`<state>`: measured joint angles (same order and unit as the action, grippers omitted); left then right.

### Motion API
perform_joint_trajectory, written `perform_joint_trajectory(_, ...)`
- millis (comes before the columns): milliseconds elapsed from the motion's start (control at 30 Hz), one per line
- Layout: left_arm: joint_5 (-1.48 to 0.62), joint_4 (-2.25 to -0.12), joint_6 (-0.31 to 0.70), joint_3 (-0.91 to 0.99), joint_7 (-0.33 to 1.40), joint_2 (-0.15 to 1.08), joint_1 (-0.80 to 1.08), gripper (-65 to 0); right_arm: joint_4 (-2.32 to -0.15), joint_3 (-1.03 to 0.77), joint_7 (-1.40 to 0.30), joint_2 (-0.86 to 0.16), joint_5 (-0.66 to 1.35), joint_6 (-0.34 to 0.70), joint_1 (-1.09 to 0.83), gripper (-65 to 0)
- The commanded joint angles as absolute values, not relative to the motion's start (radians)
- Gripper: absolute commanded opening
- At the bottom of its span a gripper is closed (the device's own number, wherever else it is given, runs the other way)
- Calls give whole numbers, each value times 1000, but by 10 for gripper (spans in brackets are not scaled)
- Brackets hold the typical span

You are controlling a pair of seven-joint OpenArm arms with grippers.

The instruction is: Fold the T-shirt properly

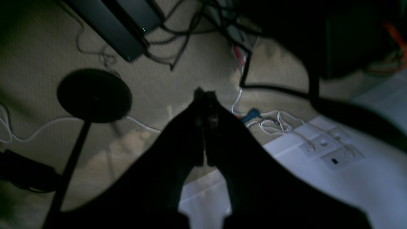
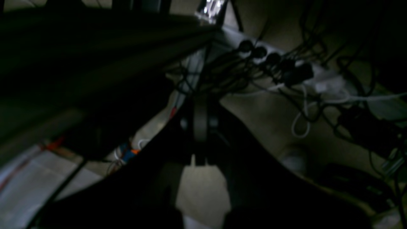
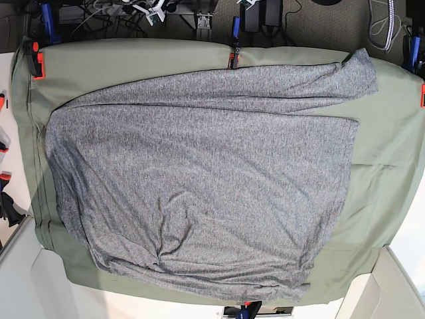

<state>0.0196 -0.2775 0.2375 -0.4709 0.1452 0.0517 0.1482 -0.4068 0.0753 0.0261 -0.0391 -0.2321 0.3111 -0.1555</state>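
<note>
T-shirt (image 3: 199, 193), soft, limp grey knit, sprawls across the green table cloth (image 3: 385, 166), not gripped, while left gripper (image 1: 205, 95) and right gripper (image 2: 200, 127) hang clenched, empty, off-table.

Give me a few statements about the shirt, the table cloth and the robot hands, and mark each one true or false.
1. The T-shirt lies spread on the green table cloth. True.
2. The T-shirt is folded into a neat small square. False: it lies spread out and wrinkled.
3. The left hand is shut. True.
4. The right hand grips the T-shirt. False: it is shut on nothing, over the floor.
5. Both arms reach over the shirt in the base view. False: no arm shows there.
</note>
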Motion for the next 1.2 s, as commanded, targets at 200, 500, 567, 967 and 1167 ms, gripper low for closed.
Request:
perform_joint_trajectory(200,122,-278,247,-470,124,54,187,-650,-416,77,30,-65,-228,321,-192,-650)
perform_joint_trajectory(500,147,-429,255,-470,354,71,218,-519,-459,77,30,-89,-228,427,-210,-346)
perform_joint_trajectory(567,146,-509,258,-470,355,97,261,-473,-481,77,30,-98,-228,450,-238,-346)
perform_joint_trajectory(967,90,-1152,236,-470,351,299,609,-467,-947,77,29,-195,-29,527,-539,-346)
perform_joint_trajectory(1167,91,-1449,186,-458,368,384,744,-430,-1284,57,17,-263,48,527,-722,-346)
